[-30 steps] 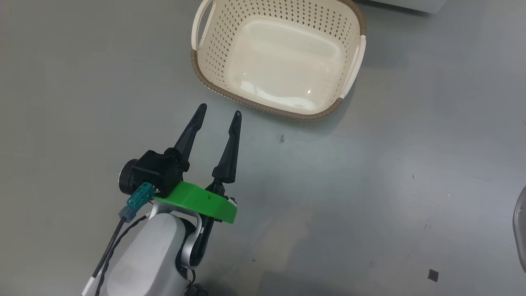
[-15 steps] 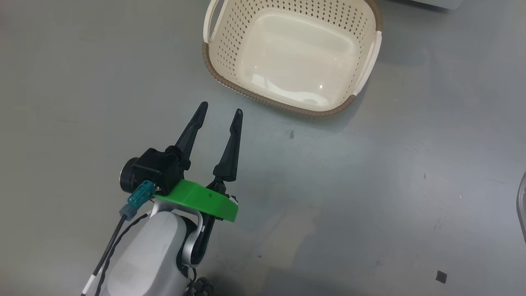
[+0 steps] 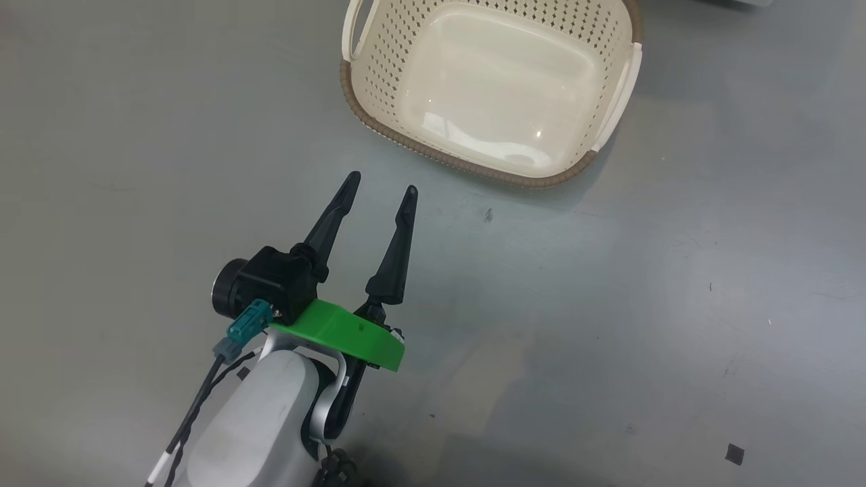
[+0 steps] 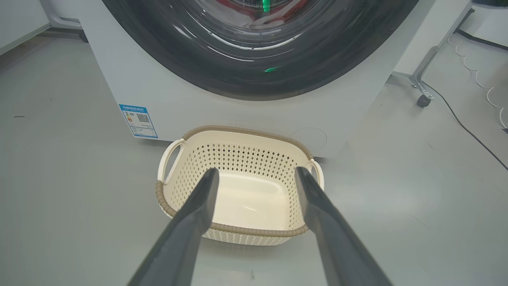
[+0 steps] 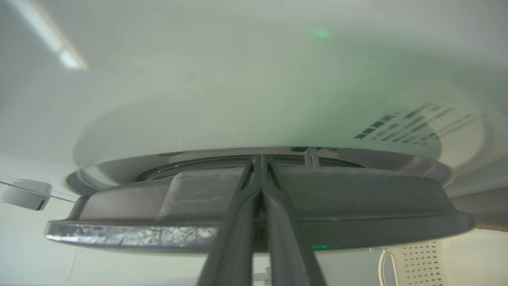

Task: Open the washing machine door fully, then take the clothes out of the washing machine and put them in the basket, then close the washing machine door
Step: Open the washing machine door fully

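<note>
We judge the first step is underway: our right gripper (image 5: 260, 161), jaws together, meets the washing machine door (image 5: 357, 206) at its rim. The left gripper (image 3: 381, 184), jaws apart, hovers near the empty basket (image 3: 379, 74). Next, swing the door wide.

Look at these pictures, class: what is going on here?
A two-armed robot is working at a washing machine. Its right gripper is shut, with its tips at the grey edge of the door; how far the door is open is unclear. The left gripper hangs open over the floor, pointing at the basket, which is empty and sits just in front of the machine. Red clothes show inside the machine, so nothing has been taken out yet.
</note>
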Controlling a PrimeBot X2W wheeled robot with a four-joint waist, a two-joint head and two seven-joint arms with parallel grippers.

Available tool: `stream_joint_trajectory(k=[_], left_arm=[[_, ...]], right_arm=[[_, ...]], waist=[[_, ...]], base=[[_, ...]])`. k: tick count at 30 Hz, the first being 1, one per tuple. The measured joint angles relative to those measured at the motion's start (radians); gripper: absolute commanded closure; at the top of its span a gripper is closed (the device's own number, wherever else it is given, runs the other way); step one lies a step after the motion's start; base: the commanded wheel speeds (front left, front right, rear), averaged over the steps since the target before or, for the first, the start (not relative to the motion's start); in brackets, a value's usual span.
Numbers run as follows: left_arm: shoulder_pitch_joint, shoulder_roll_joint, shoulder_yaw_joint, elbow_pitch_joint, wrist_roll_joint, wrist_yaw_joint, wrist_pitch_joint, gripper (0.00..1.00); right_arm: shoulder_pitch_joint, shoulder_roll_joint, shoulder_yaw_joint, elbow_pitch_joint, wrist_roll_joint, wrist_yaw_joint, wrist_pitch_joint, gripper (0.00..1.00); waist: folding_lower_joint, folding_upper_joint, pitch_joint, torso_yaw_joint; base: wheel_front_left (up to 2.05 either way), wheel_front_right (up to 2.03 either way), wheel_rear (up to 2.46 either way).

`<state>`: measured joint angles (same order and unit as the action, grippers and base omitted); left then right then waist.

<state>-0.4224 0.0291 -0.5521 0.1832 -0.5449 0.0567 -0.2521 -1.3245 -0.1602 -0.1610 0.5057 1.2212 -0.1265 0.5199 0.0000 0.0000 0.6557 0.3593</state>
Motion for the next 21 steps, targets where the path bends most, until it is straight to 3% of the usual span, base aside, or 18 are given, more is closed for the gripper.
stream_joint_trajectory(k=[21], left_arm=[[-0.004,0.0,-0.004,-0.009,-0.01,0.001,0.0,0.0]], right_arm=[[-0.07,-0.006,-0.03,0.11,0.044,-0.001,0.075,1.0]], waist=[[0.0,0.0,-0.002,0.012]], base=[[0.0,0.0,0.0]])
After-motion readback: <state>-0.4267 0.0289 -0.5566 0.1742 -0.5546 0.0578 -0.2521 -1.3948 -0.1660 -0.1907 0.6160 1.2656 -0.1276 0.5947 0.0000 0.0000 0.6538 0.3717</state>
